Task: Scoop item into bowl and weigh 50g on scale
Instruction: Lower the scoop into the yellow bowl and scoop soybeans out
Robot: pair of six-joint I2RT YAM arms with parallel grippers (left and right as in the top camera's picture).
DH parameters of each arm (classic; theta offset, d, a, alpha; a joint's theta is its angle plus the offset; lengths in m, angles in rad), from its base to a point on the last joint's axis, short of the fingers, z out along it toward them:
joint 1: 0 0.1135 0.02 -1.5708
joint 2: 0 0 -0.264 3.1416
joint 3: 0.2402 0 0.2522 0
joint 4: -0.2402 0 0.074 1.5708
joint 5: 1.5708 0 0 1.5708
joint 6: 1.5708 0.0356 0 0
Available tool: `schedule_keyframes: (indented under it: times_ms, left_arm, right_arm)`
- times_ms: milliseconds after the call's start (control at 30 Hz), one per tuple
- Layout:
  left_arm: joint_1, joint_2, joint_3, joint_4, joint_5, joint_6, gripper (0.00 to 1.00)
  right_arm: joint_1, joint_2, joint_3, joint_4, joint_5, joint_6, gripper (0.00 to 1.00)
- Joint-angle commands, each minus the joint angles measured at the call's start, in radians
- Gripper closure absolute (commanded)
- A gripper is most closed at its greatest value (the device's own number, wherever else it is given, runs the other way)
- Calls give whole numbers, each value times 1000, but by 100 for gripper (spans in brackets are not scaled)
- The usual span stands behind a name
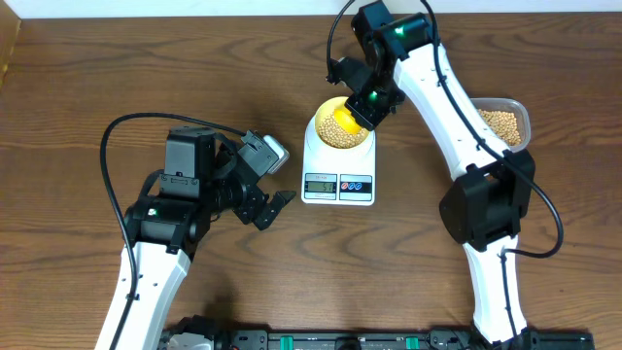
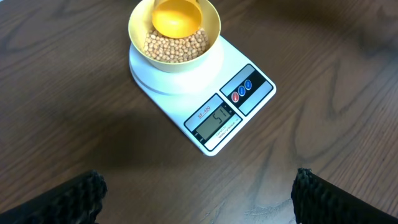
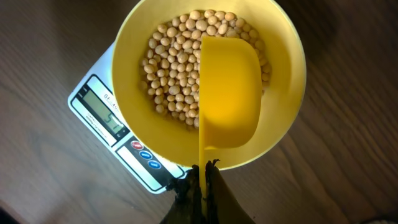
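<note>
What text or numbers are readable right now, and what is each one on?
"51": scale display, seen from the left wrist.
Too blurred to read: small print around that display.
Too small to read: marks on the red and blue buttons.
No text on the bowl or scoop.

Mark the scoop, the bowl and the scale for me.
scoop (image 3: pixel 229 87): right wrist view, inside of its cup.
bowl (image 3: pixel 284 106): right wrist view, bare inner wall right of the scoop.
scale (image 2: pixel 216 121): left wrist view, its LCD display.
</note>
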Motion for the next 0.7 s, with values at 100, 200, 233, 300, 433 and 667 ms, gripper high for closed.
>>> schedule_keyframes:
  times_ms: [100,200,233,300,433,667]
  left_arm:
    - [5,0,-2,-3,9,13,3]
    - [5,0,-2,-3,9,14,2]
    - [5,0,-2,-3,9,13,2]
    - [5,0,-2,-3,9,13,2]
    - [5,0,-2,-3,9,14,2]
    - [5,0,-2,-3,9,13,2]
  right_arm:
    - [10,28,-1,-4,3,-8,99]
    - [18,35,-2,1,5,-3,99]
    - [20,35,-2,4,8,-2,99]
    - [24,39,-2,11,16,5,99]
    - [28,41,-5,11,16,5,99]
    - [38,41,-5,19,52,5,99]
